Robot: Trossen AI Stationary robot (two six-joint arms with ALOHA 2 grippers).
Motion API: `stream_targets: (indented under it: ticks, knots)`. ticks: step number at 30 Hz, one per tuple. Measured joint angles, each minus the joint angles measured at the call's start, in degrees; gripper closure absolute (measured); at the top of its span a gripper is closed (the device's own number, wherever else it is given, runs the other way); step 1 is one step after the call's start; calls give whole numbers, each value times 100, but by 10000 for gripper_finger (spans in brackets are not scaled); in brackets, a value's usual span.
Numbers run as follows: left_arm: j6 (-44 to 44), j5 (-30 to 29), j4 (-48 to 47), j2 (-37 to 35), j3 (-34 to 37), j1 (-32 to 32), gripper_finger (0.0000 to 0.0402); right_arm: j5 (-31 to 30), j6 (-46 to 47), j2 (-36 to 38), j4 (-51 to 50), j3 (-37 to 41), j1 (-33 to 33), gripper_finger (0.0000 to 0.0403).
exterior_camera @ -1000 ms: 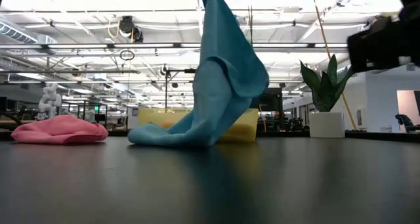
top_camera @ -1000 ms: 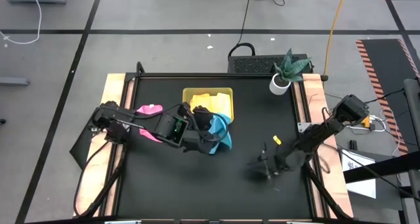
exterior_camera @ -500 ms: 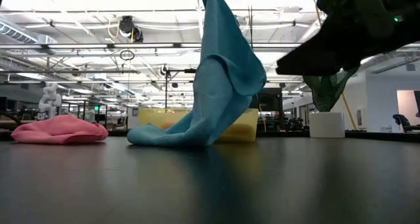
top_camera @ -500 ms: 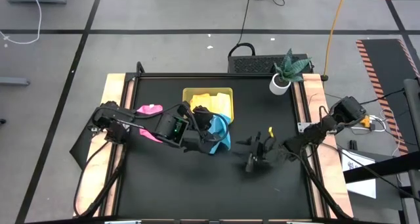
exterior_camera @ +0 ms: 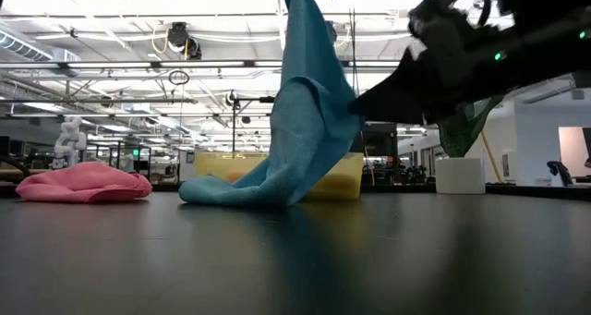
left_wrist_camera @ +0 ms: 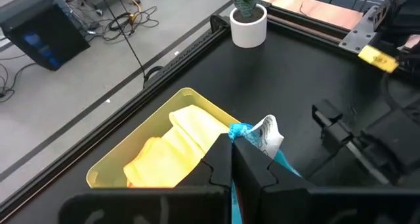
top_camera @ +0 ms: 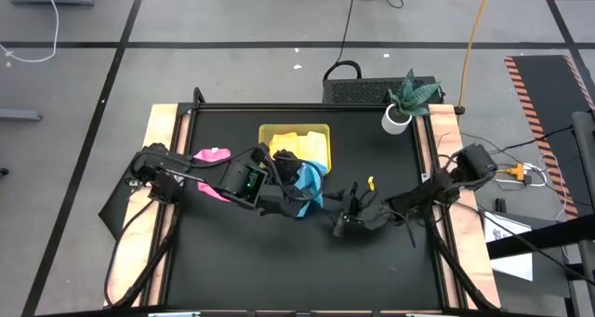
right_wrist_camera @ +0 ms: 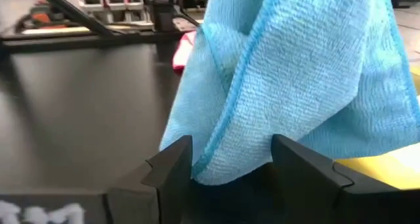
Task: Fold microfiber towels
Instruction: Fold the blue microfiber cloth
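Left tool (left_wrist_camera: 231, 159) pinches the sky blue towel (exterior_camera: 309, 121) aloft; right tool (right_wrist_camera: 230, 159), spread, straddles its hanging edge.

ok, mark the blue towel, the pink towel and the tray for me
blue towel (exterior_camera: 309, 121), low view, middle of the hanging cloth
pink towel (exterior_camera: 85, 181), low view, top of the crumpled heap
tray (top_camera: 270, 132), high view, far left corner of the rim
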State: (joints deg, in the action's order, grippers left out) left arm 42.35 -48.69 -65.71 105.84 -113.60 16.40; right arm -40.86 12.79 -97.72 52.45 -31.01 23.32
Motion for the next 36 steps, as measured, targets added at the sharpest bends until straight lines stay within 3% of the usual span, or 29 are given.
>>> stream_targets:
  ticks: [6, 14, 18, 21, 26, 28, 30, 32, 36]
  knots:
    - [-20, 7, -11, 0, -1, 31, 397, -716, -184, -292, 48, -144, -67, 242]
    - [-121, 63, -8, -8, -9, 388, 397, -1203, -812, 399, -574, 147, 140, 390]
    - [-68, 141, 214, -110, -146, 796, 397, -1222, -1424, 1448, -978, 226, 501, 394]
    - [-178, 287, 489, -194, -425, 1163, 396, -826, -1977, 2509, -1278, 228, 912, 400]
    - [-880, 806, 1596, -284, -788, 1655, 396, 862, -2274, 4449, -1713, 228, 1583, 401]
    - [-1216, 807, 1845, -295, -869, 1781, 396, 1728, -2171, 5139, -1894, 228, 1700, 401]
    - [-1438, 597, 1784, -299, -887, 1836, 396, 2173, -2039, 5727, -2151, 226, 1709, 402]
    - [-1425, 373, 1444, -295, -887, 1816, 396, 1964, -1958, 6190, -2662, 226, 1683, 402]
    - [-1001, 335, 541, -236, -816, 1512, 396, 924, -1651, 6638, -3865, 226, 1540, 402]
